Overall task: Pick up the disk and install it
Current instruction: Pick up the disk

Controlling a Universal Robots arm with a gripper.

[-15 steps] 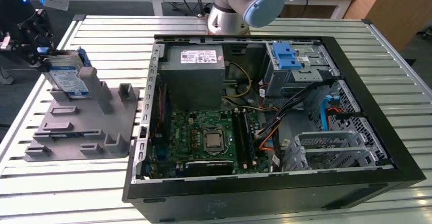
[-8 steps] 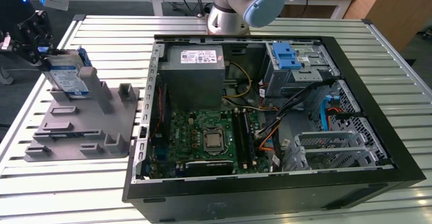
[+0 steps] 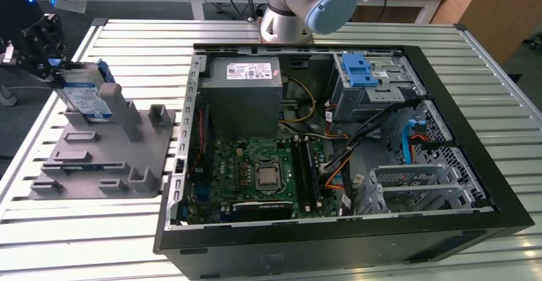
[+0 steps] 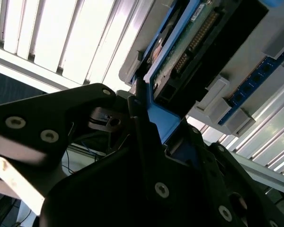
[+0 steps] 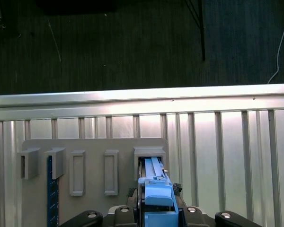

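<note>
The slatted table carries an open computer case, with a grey fixture at its nine o'clock. The arm's base stands at the case's twelve o'clock. Its gripper reaches down at the fixture's eleven o'clock. The disk stands on edge in the fixture there, and the jaws pinch its blue edge.

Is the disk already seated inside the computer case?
No, the disk stands upright in the grey holder outside the computer case.
</note>
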